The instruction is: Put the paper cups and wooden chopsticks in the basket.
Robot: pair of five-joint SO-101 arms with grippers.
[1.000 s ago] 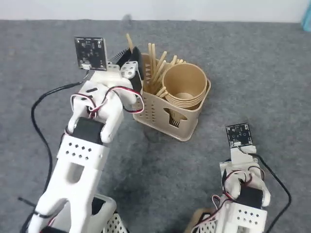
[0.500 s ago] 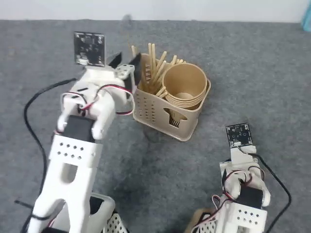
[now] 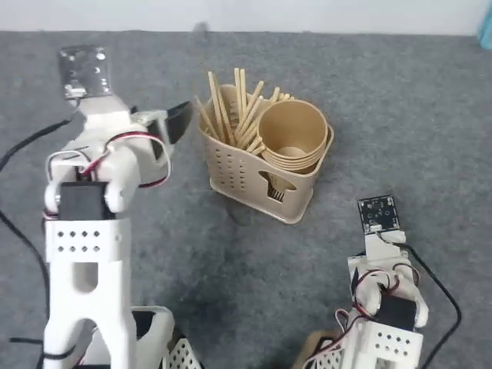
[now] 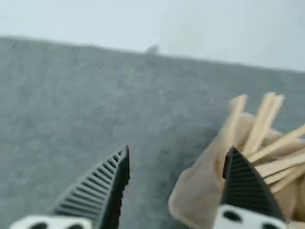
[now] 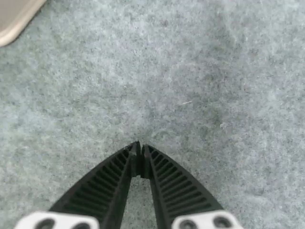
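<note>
A beige perforated basket [image 3: 255,181] stands mid-table. Stacked paper cups [image 3: 293,134] sit in its right half and several wooden chopsticks [image 3: 234,111] stand upright in its left half. My left gripper [image 3: 173,121] hangs open and empty just left of the basket; in the left wrist view [image 4: 176,167] its black fingers frame the basket corner [image 4: 200,191] and the chopsticks [image 4: 264,129]. My right gripper [image 5: 141,150] is shut on nothing, low over bare carpet at the front right, with a basket corner [image 5: 14,16] far off.
Grey carpet covers the table [image 3: 400,100]. A pale wall runs along the far edge. The left arm's white body [image 3: 84,231] rises at the left and the right arm's base [image 3: 380,307] sits front right. Cables trail at the left.
The left arm has pulled back to the left, away from the basket. Its gripper, which was at the basket's chopstick side, now hangs open clear of it. The right arm has stayed still.
</note>
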